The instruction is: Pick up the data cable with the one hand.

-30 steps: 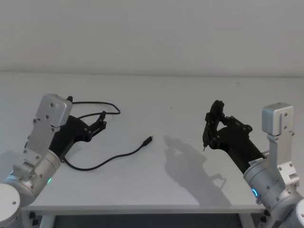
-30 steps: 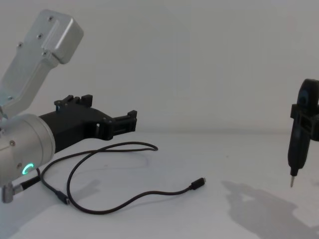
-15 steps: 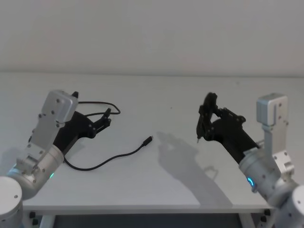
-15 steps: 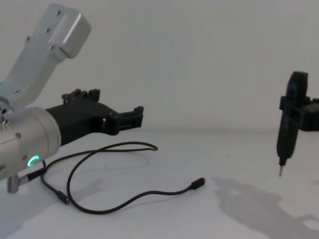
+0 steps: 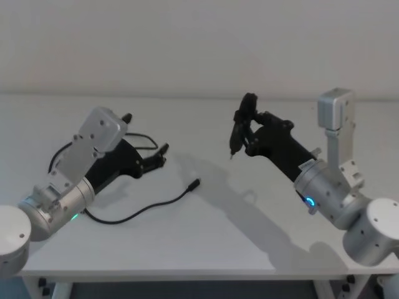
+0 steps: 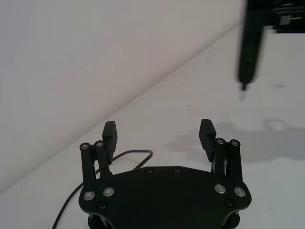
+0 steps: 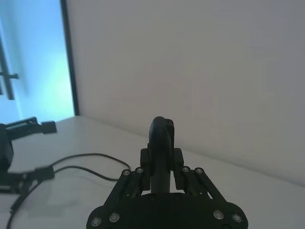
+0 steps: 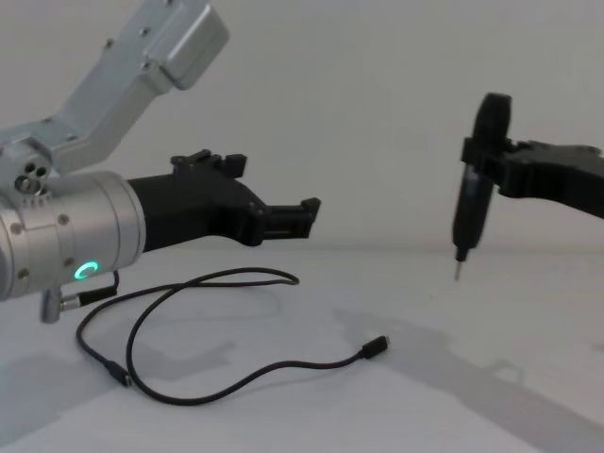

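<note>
Pre-grab: left gripper (image 5: 159, 156) spread wide and empty over the data cable (image 5: 163, 202).
Cable lies loose on the worktop (image 5: 206, 249), untouched, far loop under the jaws. Risks: thin cord slips btwn blocky fingers, or tips scrape the worktop on descent. Right gripper (image 5: 244, 123), clamped on a slim black tool (image 5: 234, 144), hangs near centre, so poss. clash if left goes for the plug end.

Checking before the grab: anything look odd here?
Nothing stands out. The cable lies in loose curves on the table, the open left end effector hovers near it, the right end effector holds a slim tool.
</note>
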